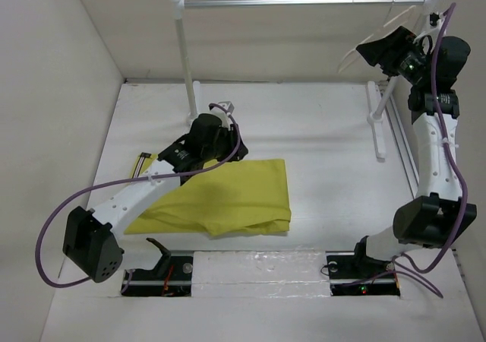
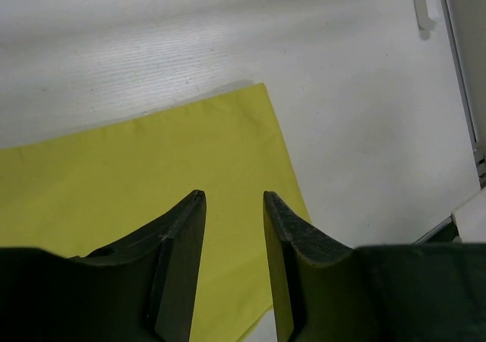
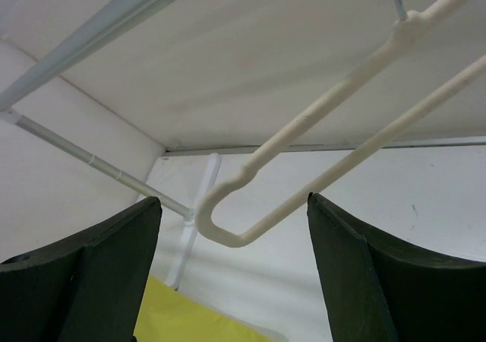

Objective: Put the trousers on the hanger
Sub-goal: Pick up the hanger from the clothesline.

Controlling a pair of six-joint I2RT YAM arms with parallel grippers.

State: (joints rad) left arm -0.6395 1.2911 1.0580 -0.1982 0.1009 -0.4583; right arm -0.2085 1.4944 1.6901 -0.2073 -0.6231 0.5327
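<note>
The left gripper (image 2: 234,197) has its jaws slightly apart above the one pair of trousers (image 2: 137,175), which lies folded flat at lower centre-left of the top view. The right gripper (image 3: 234,199) has its jaws wide apart. The looped end of the single hanger (image 3: 304,118) shows between them, untouched, at upper right near the one rail (image 3: 83,42).
</note>
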